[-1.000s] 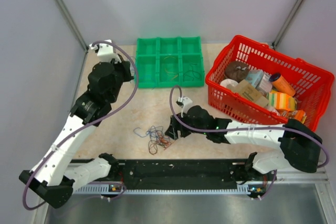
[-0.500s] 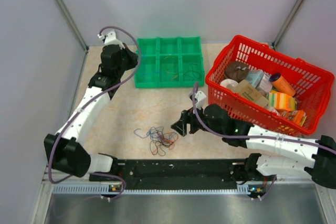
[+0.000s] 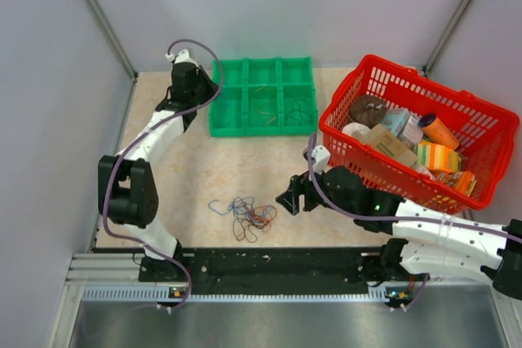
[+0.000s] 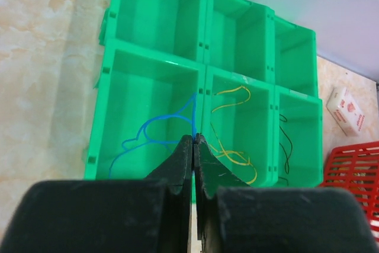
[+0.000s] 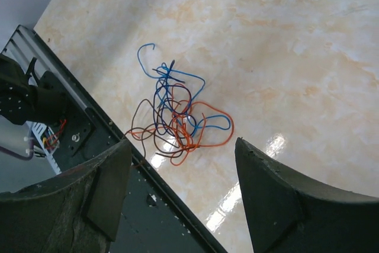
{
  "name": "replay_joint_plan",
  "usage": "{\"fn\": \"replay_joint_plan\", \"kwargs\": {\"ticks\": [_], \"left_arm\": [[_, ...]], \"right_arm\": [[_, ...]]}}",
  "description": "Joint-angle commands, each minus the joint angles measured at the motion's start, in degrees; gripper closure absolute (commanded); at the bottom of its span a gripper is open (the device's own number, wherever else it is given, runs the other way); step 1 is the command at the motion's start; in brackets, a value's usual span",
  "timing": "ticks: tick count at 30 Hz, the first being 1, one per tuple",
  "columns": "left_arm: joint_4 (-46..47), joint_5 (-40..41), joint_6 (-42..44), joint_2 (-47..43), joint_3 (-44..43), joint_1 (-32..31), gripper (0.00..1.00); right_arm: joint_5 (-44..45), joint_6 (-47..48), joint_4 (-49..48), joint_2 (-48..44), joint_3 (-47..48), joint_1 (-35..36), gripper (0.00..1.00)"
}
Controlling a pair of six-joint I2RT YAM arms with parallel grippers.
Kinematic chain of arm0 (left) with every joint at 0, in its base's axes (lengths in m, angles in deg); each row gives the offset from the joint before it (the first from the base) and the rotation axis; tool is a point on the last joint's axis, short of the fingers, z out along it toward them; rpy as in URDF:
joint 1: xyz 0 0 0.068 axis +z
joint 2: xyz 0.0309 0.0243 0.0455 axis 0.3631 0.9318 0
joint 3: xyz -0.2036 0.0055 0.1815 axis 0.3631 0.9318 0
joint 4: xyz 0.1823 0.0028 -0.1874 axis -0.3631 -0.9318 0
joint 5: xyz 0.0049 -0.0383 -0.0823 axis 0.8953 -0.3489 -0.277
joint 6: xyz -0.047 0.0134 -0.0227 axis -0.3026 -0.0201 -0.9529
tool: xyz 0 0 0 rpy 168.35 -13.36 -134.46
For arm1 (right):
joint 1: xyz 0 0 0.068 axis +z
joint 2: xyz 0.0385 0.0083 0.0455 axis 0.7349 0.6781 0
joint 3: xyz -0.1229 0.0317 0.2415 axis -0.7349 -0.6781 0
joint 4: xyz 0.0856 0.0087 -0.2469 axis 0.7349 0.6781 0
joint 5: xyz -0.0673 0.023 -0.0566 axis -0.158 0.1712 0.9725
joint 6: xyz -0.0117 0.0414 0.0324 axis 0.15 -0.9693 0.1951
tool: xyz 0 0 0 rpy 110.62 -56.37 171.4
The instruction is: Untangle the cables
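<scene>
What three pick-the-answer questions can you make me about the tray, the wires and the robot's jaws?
1. Where in the green plastic tray does the thin yellow wire lie? A) far left compartment B) near middle compartment C) near right compartment
2. How many compartments has the tray? A) four B) six C) nine
3. How do the right arm's jaws stand above the tangle of thin blue, orange and dark wires? A) open B) shut C) gripping it
Answers: 1 B, it curls there; 2 B, two rows of three; 3 A, a wide gap, tangle untouched.
</scene>
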Motion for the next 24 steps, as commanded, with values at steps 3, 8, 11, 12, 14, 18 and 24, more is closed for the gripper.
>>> {"fn": "replay_joint_plan", "kwargs": {"ticks": [3, 8, 11, 12, 14, 18, 24], "left_arm": [[-0.69, -2.52, 2.84, 11.1, -12.05, 0.09, 1.0], [-4.48, -3.31, 1.96, 15.43, -14.18, 0.09, 1.0], [-7.55, -0.25, 2.92, 14.38, -14.53, 0.09, 0.65], [-8.78, 0.55, 3.1, 13.68, -14.45, 0.17, 0.55], [-10.63, 0.55, 4.15, 10.88, -14.18, 0.35, 0.42], [-15.89, -2.25, 5.21, 1.66, -10.59, 0.26, 0.22], [-18.73, -9.62, 1.36, -22.84, 14.6, 0.17, 0.36]], "right_arm": [[0.79, -0.23, 4.62, -2.54, 2.41, 0.38, 0.3], [1.84, -1.2, 11.56, -3.06, 6.19, 0.38, 0.3], [2.98, -1.11, 16.13, -4.46, 7.69, 0.29, 0.3], [3.51, -0.85, 17.44, -5.08, 8.13, 0.38, 0.3], [3.95, 0.2, 19.82, -5.87, 9.01, 0.29, 0.28], [4.13, 2.39, 21.24, -3.96, 9.62, 0.38, 0.12], [3.61, 7.76, 14.58, 11.33, 15.16, 0.29, 0.16]]}}
